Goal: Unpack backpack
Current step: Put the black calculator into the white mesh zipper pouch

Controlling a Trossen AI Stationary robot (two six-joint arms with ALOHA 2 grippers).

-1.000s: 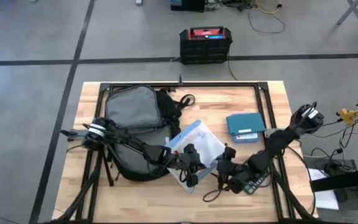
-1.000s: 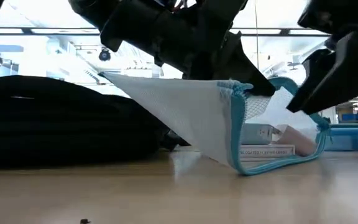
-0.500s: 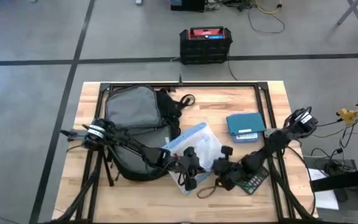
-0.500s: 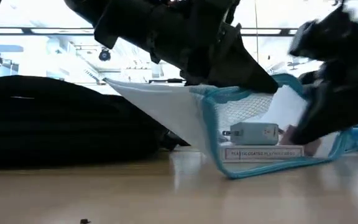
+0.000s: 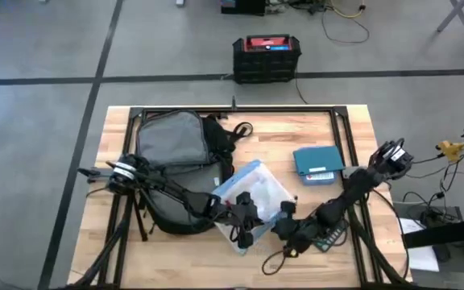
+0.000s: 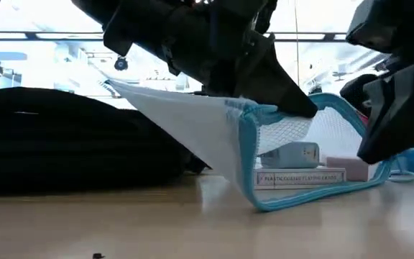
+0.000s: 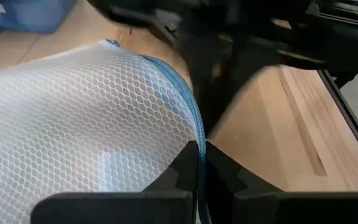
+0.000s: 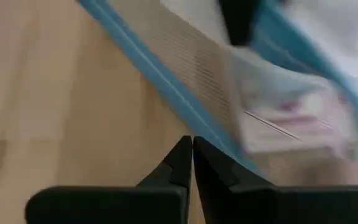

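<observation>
The backpack (image 5: 176,165) lies on the left half of the bench (image 5: 296,137), grey panel up, straps trailing toward the middle; it has not shifted over the last second. Just right of it sits a white mesh pouch (image 5: 252,192) with blue zipper edging, its near end raised off the wood.

The left end effector (image 5: 244,228) is clenched on the pouch's blue edge (image 7: 194,134), which runs between its fingers in the wrist view. In the low view the pouch (image 6: 214,137) hangs tilted from that grip with its mouth gaping, and inside lie a small white adapter (image 6: 290,155) on top of a flat box of cards (image 6: 300,176). The raised corner has come slightly leftward since a second ago.

The right end effector (image 5: 284,234) still sits at the near right side of the pouch, just beside the left one. Its fingers (image 8: 188,163) are pressed together with nothing between them, tips close to the blue edge (image 8: 166,81).

A teal box (image 5: 318,164) rests right of the pouch, unmoved, and a black cord loop (image 5: 274,259) lies near the front edge. A black crate with a red top (image 5: 267,58) stands on the floor beyond the bench.
</observation>
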